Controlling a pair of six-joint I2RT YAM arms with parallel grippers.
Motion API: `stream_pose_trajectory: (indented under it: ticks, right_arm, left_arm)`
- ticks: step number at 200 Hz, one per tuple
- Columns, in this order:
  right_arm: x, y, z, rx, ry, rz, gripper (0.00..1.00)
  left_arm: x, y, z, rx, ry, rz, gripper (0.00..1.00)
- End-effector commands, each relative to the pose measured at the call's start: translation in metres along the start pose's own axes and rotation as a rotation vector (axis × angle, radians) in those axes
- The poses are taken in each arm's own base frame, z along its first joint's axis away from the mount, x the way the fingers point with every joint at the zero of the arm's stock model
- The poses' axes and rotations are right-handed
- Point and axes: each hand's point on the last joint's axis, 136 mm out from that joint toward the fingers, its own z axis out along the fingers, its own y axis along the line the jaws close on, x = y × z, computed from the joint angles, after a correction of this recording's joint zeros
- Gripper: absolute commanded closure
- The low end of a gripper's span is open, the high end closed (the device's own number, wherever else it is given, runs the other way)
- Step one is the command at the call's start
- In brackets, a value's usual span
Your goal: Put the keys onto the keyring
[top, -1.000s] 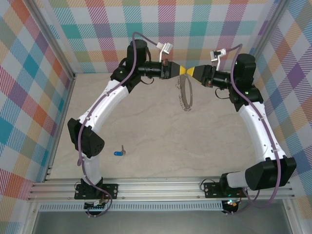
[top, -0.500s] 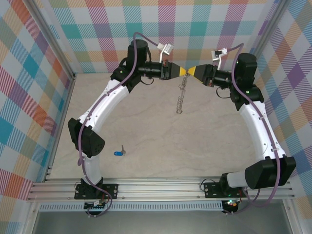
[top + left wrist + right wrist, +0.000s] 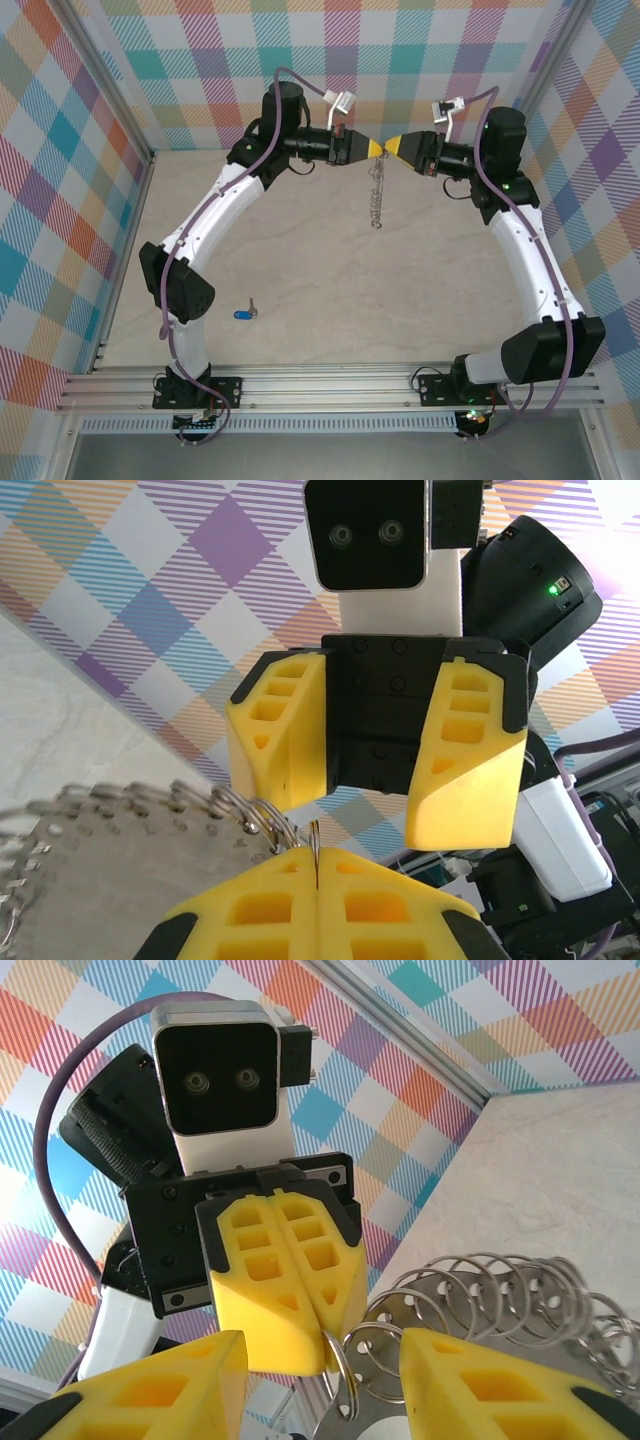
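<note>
The job looks as if it has only just begun. Over the far part of the bench (image 3: 320, 270), the left arm (image 3: 215, 215) and the right arm (image 3: 525, 250) meet nose to nose, up in the air. The left tool (image 3: 374, 148) is closed tight. It pinches the top of the ring (image 3: 376, 195), which hangs straight down from it over the bench. I cannot tell if the bottom of the ring touches the bench. From the right wrist, the left tool (image 3: 322, 1355) shows its yellow fingers (image 3: 270, 1280) pressed together on a thin wire loop of the ring (image 3: 470, 1295). The right tool (image 3: 393, 146) is just beside it, almost tip to tip. Its fingers stand part way open, one on each side of the top loops of the ring, and I think they hold nothing yet. The key (image 3: 243, 314) is tiny, with a blue head. It lies flat on the bench near the left arm, well apart from the ring and from both tools. So the ring is lifted, and that part is done. What is left is most of the job: pick up the key, bring it over, and slide it onto the ring. I can read no words, names or labels on anything.
</note>
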Motion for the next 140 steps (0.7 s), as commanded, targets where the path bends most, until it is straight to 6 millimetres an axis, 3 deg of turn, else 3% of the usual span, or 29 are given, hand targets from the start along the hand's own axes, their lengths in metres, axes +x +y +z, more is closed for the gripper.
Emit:
stream_pose_trajectory:
  ticks: [1,29,101,140]
  right_arm:
    - [-0.005,0.008,0.0,-0.041,0.007,-0.028,0.56]
    - [-0.006,0.007,0.001,-0.046,0.008,-0.026,0.56]
    - [0.001,0.016,0.0,-0.092,0.052,-0.039,0.8]
    - [0.005,0.021,-0.001,-0.115,0.08,-0.041,0.85]
  left_arm:
    - [-0.012,-0.028,-0.008,0.048,-0.021,0.093,1.0]
    - [-0.011,-0.028,-0.007,0.049,-0.02,0.095,1.0]
    - [-0.011,-0.025,-0.002,0.048,-0.021,0.088,1.0]
    - [-0.012,-0.025,-0.001,0.053,-0.021,0.086,1.0]
